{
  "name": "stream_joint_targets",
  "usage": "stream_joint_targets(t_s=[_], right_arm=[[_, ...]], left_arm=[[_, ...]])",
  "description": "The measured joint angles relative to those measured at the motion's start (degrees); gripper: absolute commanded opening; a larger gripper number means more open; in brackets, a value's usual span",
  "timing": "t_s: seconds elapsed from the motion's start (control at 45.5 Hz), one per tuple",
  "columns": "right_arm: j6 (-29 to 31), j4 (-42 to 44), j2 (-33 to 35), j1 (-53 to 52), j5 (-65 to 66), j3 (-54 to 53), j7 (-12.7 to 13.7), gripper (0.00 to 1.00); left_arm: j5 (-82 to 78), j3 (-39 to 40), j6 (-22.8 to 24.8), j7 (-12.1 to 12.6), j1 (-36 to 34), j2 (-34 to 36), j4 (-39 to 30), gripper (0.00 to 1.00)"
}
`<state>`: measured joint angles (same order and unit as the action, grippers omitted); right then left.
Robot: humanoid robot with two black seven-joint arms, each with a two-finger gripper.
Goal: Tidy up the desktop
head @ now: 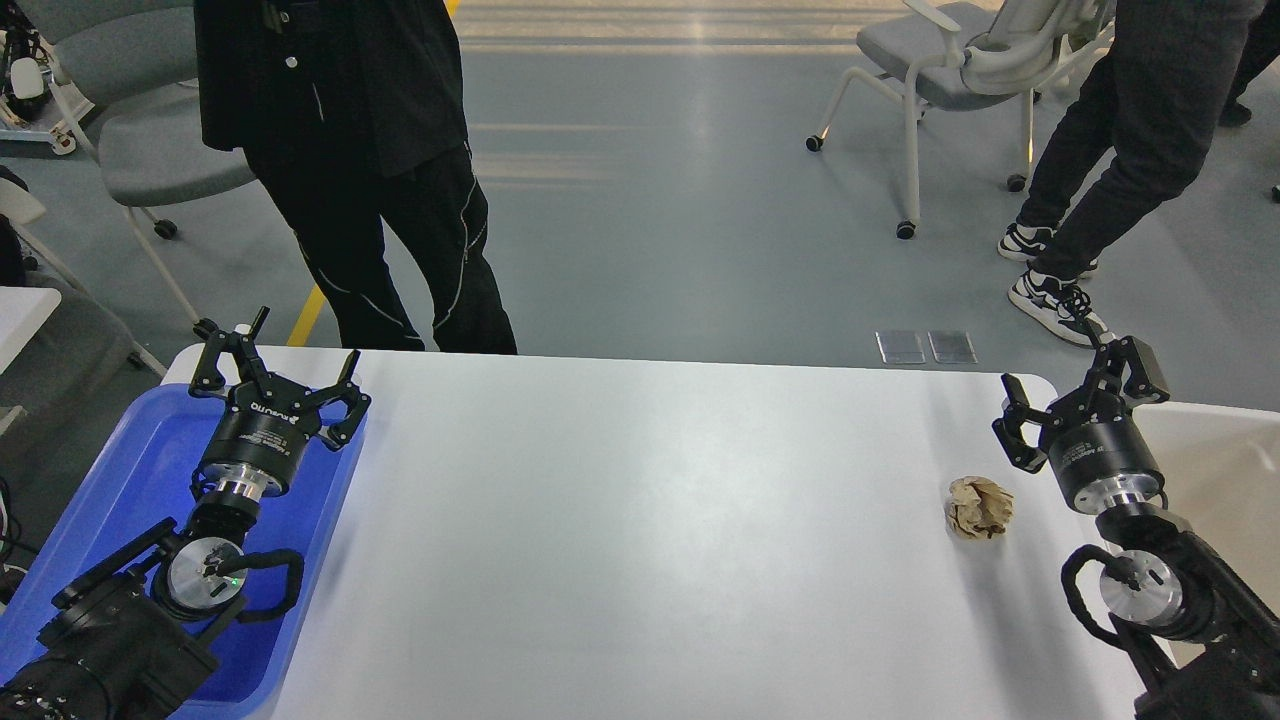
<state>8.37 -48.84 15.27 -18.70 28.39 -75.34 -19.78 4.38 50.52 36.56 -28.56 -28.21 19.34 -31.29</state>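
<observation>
Across the middle of the view, the desktop [640, 520] is seen as a wide white tabletop with rounded far corners, spread from the near edge toward a grey floor. At its left side, a blue plastic tray [120, 470] is set against it; at the far right, part of a beige bin [1220, 470] is visible. Over the tray's far right corner, the left gripper [275, 375] is held with its fingers spread apart and empty. Near the desktop's right edge, the right gripper [1075, 390] is likewise parted and empty. Just left of it, a crumpled brown paper ball [978, 507] is lying on the desktop.
</observation>
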Motion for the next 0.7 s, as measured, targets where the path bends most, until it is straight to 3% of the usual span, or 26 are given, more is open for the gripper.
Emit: stream_joint_targets(t_s=[0.55, 0.704], right_arm=[[-0.05, 0.00, 0.42, -0.40, -0.08, 0.81, 0.22, 1.00], [-0.08, -0.13, 0.98, -0.40, -0.78, 0.94, 1.59, 1.00]], left_arm=[[0.01, 0.02, 0.00, 0.00, 0.00, 0.00, 0.00, 1.00], [0.02, 0.02, 0.00, 0.00, -0.03, 0.00, 0.00, 1.00]])
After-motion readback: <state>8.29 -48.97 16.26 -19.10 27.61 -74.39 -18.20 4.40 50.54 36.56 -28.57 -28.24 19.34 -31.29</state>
